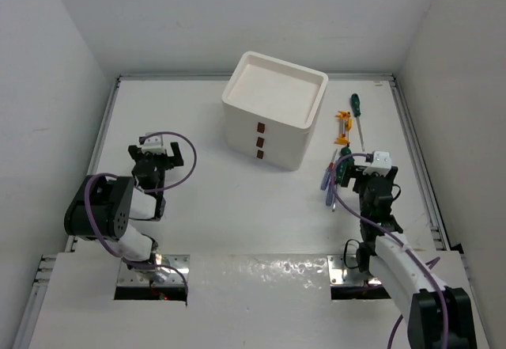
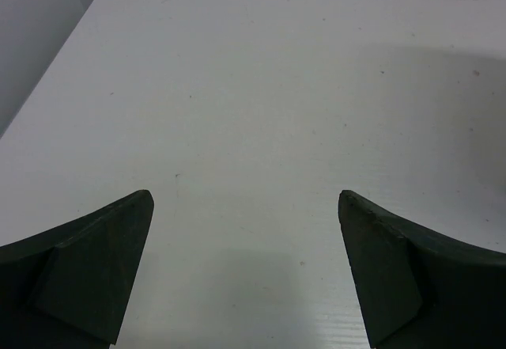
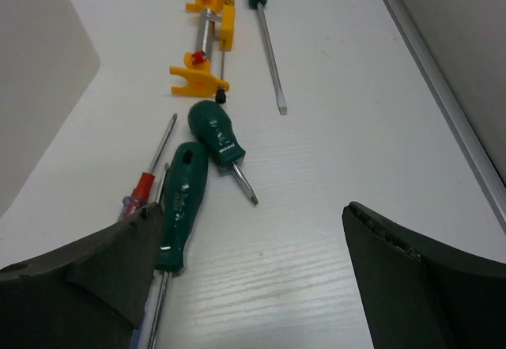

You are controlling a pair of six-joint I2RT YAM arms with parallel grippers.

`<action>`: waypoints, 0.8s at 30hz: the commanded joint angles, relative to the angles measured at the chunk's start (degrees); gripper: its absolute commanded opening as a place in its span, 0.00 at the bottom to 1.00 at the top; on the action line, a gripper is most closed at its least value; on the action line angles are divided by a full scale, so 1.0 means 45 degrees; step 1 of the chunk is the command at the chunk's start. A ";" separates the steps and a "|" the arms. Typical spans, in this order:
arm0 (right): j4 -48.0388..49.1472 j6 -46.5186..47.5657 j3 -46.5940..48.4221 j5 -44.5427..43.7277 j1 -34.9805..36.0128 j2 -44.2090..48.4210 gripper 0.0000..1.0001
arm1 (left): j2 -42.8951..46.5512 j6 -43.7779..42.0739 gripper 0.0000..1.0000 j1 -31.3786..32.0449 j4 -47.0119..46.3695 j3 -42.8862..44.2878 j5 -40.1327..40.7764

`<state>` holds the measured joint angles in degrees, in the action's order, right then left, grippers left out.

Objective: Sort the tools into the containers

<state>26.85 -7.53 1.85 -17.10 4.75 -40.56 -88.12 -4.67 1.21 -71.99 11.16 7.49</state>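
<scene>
On the counter (image 1: 198,199), at twelve o'clock, the white drawer unit (image 1: 277,147), apparently with all three drawers pushed in. Likely trouble there: nowhere to drop a tool while shut, and no easy way to pull a small handle (image 1: 258,141) with a screwdriver already pinched. More trouble at three o'clock of the unit, among the crowded tools (image 1: 340,159): risk of pinching two shafts at once, or of flicking a neighbour away, on closing there.

Left arm (image 1: 111,206) folded at nine o'clock, left fingers (image 2: 95,262) spread wide over bare counter, gripping nothing. Right arm (image 1: 391,246) stretched toward twelve o'clock, right fingers (image 3: 411,278) equally wide, empty, low beside the pile.

Ahead of them:
- the long green screwdriver (image 3: 265,32) at twelve
- the green-handled one (image 3: 182,202) at nine, just beside a finger
- the yellow clamp (image 3: 207,40) at eleven
- the stubby green one (image 3: 215,137)
- the red-collared shaft (image 3: 142,187)
</scene>
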 commanded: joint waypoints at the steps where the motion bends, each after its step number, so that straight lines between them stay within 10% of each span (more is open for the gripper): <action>1: -0.0143 -0.0221 -0.1800 -0.0884 0.0076 -0.0264 0.93 | 0.0089 0.0099 1.00 -0.0113 -0.0702 0.0060 -0.0062; 8: -0.3385 -0.0049 0.3208 0.0646 -0.0021 -0.1198 0.99 | 0.0474 -0.0114 1.00 -0.0094 -0.0691 0.0657 -0.0413; 12: -0.7650 -0.0045 0.7511 0.2487 -0.0411 -0.3438 0.99 | -0.0473 -0.0366 0.99 -0.0270 1.2426 0.8656 -0.0074; 17: -1.0691 -0.0689 1.1556 0.2727 -0.0685 -0.5342 0.93 | -0.0576 -0.2164 0.80 -0.0895 1.6634 1.3994 -0.3628; 24: -1.0712 -0.0767 1.2303 0.2864 -0.0588 -0.4582 0.76 | -0.2212 -0.3417 0.82 0.1755 2.3155 2.1205 -0.5668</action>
<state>-17.67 -9.61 54.24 -5.34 1.98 -62.98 -95.09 -16.36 2.44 13.30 97.43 -11.77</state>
